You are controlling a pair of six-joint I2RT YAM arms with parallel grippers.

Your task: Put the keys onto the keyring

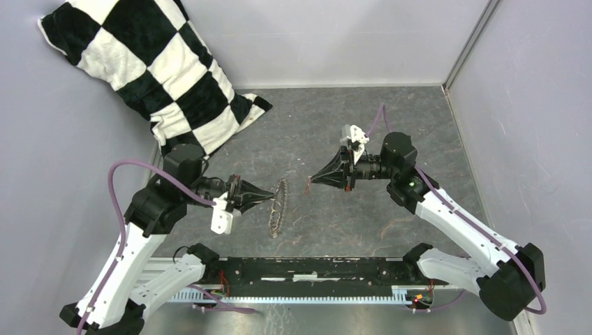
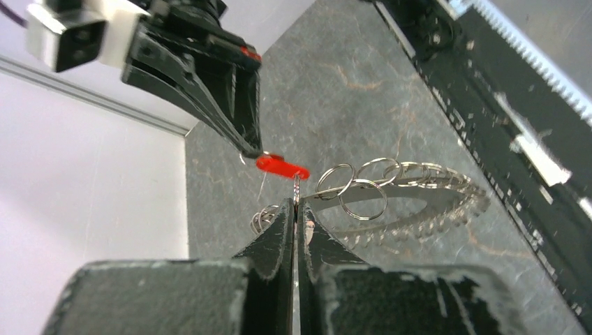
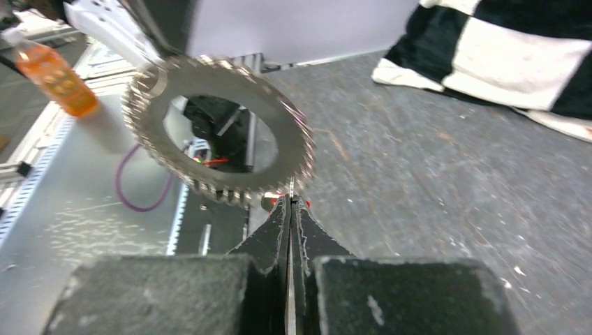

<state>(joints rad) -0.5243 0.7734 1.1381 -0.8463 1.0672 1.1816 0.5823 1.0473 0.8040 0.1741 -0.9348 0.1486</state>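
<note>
The keyring (image 1: 279, 207), a toothed metal disc with a hollow centre, is held on edge in the air above mid-table. My left gripper (image 1: 269, 197) is shut on its rim. In the left wrist view my left gripper (image 2: 296, 202) pinches the keyring (image 2: 419, 199), where small split rings (image 2: 356, 185) hang. The red-headed key (image 1: 307, 185) is held in my right gripper (image 1: 312, 180), just right of the ring and apart from it. In the left wrist view the key (image 2: 281, 166) hangs from the right gripper (image 2: 250, 151). In the right wrist view the keyring (image 3: 216, 129) faces my shut right gripper (image 3: 290, 199), and the key (image 3: 269, 197) shows only as red bits.
A black-and-white checkered pillow (image 1: 160, 70) leans in the far left corner. Grey walls close off the left, back and right. The black base rail (image 1: 314, 269) runs along the near edge. An orange object (image 3: 56, 77) shows beyond that rail.
</note>
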